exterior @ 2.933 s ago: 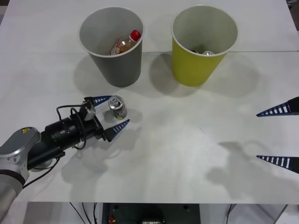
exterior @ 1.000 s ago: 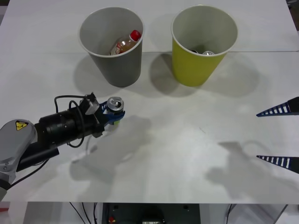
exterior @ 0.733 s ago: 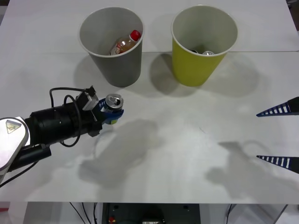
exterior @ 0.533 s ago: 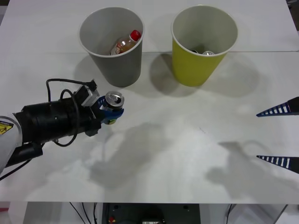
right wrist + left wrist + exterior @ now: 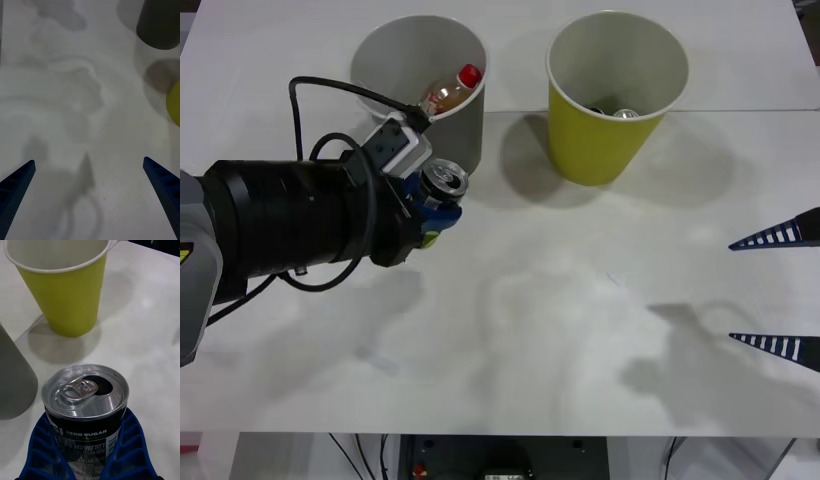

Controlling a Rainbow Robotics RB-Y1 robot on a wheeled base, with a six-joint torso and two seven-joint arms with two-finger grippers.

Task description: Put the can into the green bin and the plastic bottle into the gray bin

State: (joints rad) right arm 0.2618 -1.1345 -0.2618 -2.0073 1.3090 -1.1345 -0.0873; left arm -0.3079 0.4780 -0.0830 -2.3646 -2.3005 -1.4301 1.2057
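The left gripper (image 5: 435,205) is clenched on the can (image 5: 442,187), its blue fingers (image 5: 129,442) wrapping the dark body from both sides below the silver top, and it holds the can up off the white table (image 5: 560,330) just in front of the gray bin (image 5: 418,75). The can's long axis runs near upright, tilted slightly, with the opened pull-tab end facing up. The plastic bottle (image 5: 448,92) leans inside the gray bin, the green bin (image 5: 615,95) stands to the right, and the right gripper (image 5: 780,290) hangs spread open at the table's right edge.

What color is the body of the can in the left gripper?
Black with white lettering on the can, clearest in the left wrist view.
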